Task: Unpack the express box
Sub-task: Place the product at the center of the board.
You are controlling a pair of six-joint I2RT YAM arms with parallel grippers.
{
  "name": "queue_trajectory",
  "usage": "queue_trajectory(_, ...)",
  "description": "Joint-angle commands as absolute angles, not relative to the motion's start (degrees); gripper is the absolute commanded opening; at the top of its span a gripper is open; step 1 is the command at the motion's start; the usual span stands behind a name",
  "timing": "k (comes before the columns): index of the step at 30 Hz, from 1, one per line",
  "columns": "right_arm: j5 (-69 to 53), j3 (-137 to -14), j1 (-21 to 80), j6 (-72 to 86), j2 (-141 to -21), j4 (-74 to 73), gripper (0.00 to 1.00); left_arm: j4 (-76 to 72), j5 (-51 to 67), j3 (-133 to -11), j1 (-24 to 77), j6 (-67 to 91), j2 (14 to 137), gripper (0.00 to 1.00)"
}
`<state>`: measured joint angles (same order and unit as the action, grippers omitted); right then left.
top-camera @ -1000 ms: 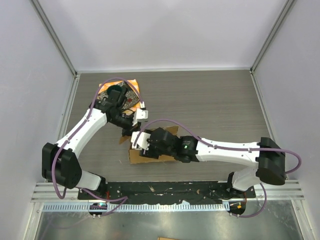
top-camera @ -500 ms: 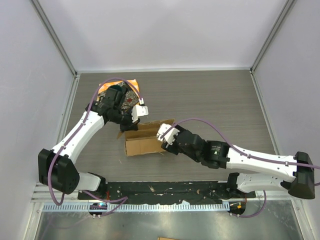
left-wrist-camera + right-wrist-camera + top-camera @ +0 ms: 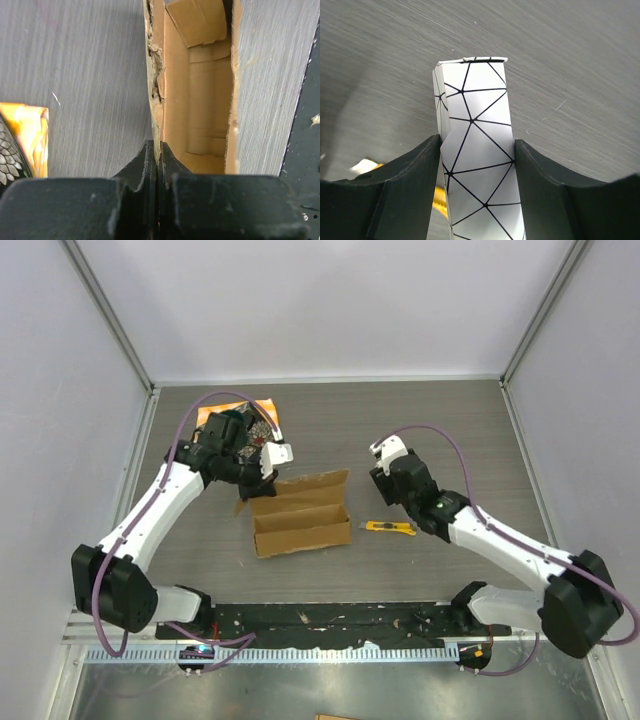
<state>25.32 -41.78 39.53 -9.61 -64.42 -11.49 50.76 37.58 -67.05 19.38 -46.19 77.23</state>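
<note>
The open express box (image 3: 300, 523), seemingly light and stiff, just left of the utility knife (image 3: 390, 528), is being pinched by its tearable wall in the left fingers (image 3: 142, 167), a patterned packet (image 3: 477, 125) being held in the right fingers (image 3: 415, 175).

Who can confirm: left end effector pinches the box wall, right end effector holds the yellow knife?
Wrong on the right end effector: it holds the white patterned packet, per the right wrist view. The yellow knife lies on the table. Rest stands.
</note>
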Motion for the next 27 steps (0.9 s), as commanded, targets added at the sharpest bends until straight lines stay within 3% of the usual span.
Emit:
queue_trajectory(1,18.7,-44.3,34.2,-5.5,-71.4,-2.4,0.17,49.7,43.3,-71.0,19.2,-42.8,74.3,0.00)
queue_trajectory(8,16.2,-46.3,31.3,-2.1,-84.5,4.9,0.21,49.3,44.2,-65.7,20.0,-42.1,72.6,0.00)
queue_trajectory(13,17.7,-47.3,31.2,-0.7,-87.4,6.1,0.58,49.9,45.9,-64.5,20.1,-42.0,69.9,0.03)
queue_trajectory(14,18.4,-47.4,31.1,-0.3,-87.3,6.0,0.73,50.3,46.0,-64.4,20.1,-42.0,69.9,0.06)
queue_trajectory(15,18.6,-47.7,31.1,-0.1,-87.2,5.1,0.95,50.4,46.0,-64.2,20.1,-42.0,70.0,0.08)
queue_trajectory(21,18.5,-50.1,31.1,3.1,-82.5,-1.7,0.96,50.3,46.0,-63.5,20.0,-40.4,69.3,0.21)
queue_trajectory(22,18.4,-50.8,31.1,3.4,-81.1,-3.1,0.96,50.6,46.4,-63.8,20.1,-40.2,68.7,0.25)
queue_trajectory(24,16.3,-53.3,31.1,3.9,-79.7,-7.5,0.97,51.1,47.2,-65.0,20.1,-39.3,68.4,0.46)
queue_trajectory(25,15.0,-54.0,31.2,4.1,-79.0,-8.8,0.97,52.2,47.5,-65.6,20.1,-38.6,68.2,0.61)
queue_trajectory(26,13.7,-55.4,31.1,4.1,-77.8,-10.4,0.97,52.6,47.6,-67.0,20.1,-38.2,68.0,0.99)
queue_trajectory(27,12.6,-55.8,31.0,4.2,-76.9,-12.0,0.97,53.2,48.0,-67.8,20.1,-37.9,67.8,1.00)
